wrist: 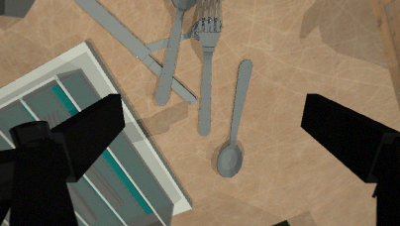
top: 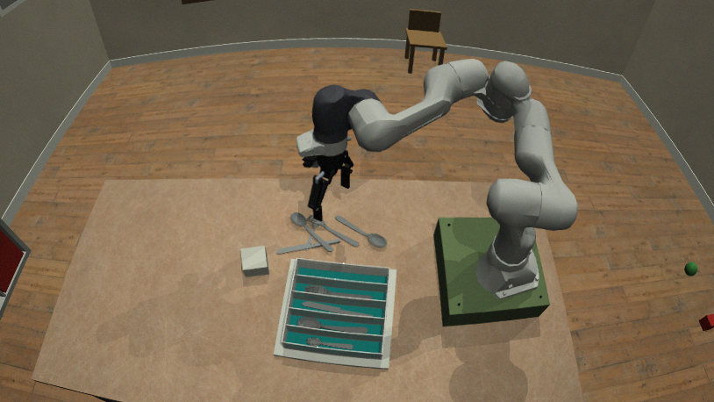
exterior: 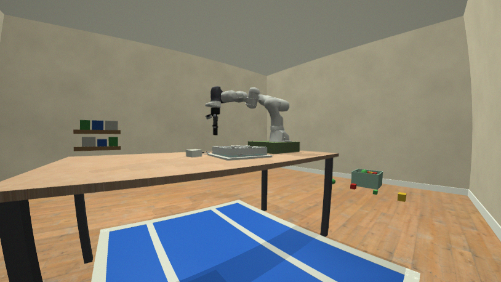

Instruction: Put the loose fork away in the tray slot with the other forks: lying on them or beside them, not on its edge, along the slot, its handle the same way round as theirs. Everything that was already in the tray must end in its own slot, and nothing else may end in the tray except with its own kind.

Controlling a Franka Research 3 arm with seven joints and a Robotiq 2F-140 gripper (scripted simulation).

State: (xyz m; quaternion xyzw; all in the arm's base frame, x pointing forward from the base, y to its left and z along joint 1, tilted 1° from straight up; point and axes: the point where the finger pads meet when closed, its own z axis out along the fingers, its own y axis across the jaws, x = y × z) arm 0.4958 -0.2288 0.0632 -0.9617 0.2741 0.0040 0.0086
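The loose fork (top: 335,232) lies flat on the table behind the tray, its tines close to a loose spoon (top: 310,237) that crosses a loose knife (top: 307,245). In the wrist view the fork (wrist: 205,74) runs top to bottom, tines at the top. The tray (top: 337,314) has five slots. The second from the back holds the other forks (top: 319,290), their tines to the left. My gripper (top: 329,192) hangs above the loose cutlery, open and empty. In the wrist view its fingers stand on either side of the fork's handle, well above it.
A second loose spoon (top: 361,231) lies right of the fork, also in the wrist view (wrist: 235,124). A small white box (top: 253,260) sits left of the tray. The arm's green base (top: 489,269) stands to the right. The tray's corner (wrist: 84,164) lies under the left finger.
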